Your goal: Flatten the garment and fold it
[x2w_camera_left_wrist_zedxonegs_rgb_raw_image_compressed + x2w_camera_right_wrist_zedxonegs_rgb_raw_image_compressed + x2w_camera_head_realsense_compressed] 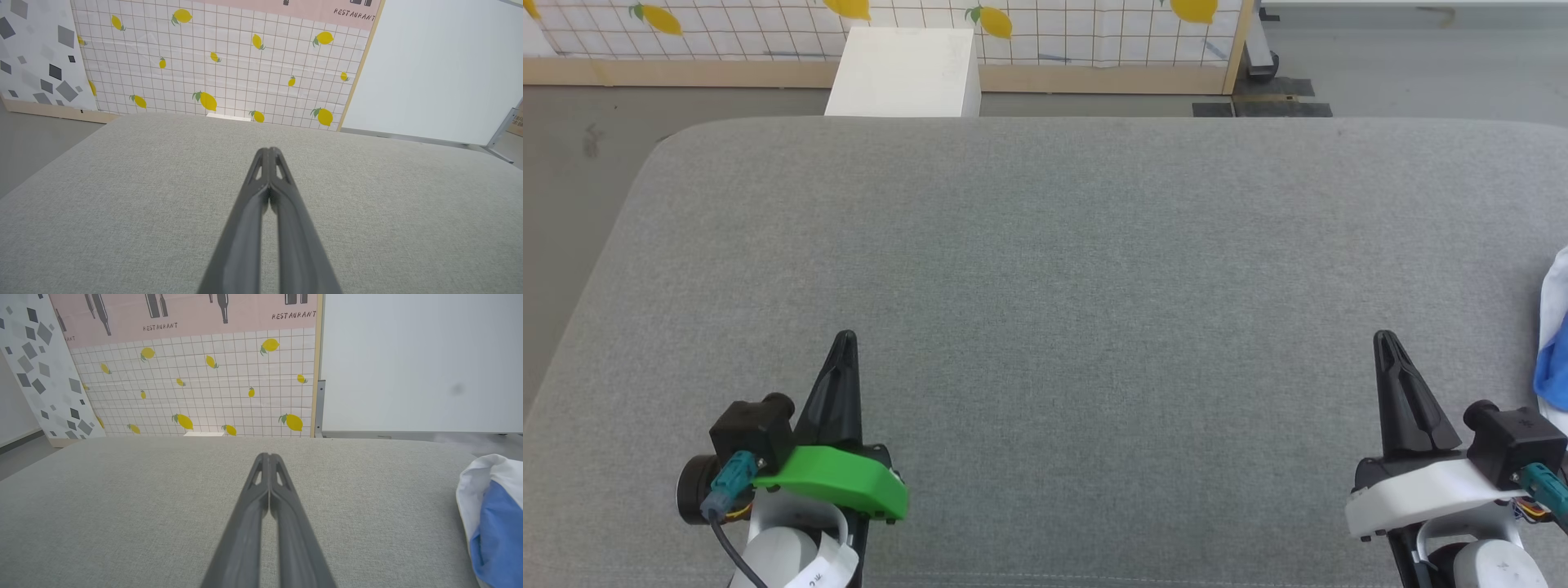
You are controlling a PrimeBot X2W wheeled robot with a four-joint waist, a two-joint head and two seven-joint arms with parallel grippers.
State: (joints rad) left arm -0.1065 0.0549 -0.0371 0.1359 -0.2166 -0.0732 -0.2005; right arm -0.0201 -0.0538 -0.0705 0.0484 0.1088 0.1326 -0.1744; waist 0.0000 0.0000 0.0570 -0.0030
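Fabric, grey and finely woven, was stretched over a broad padded surface (1045, 245) with rounded far corners, backed by a lemon-printed grid panel (1045, 33). The left gripper (845, 336) was clenched on nothing, as was the right gripper (1386, 336), with wide cloth between them. The garment (1553, 343) was bunched at the right edge.

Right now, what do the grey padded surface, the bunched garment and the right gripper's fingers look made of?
The grey padded surface: woven upholstery fabric, matte, with a fine heathered weave. The garment: soft knit cloth, possibly cotton; white and blue, slumped in limp folds. The right gripper: fingers of dark matte plastic, probably, with ribbed cut-outs near the tips.
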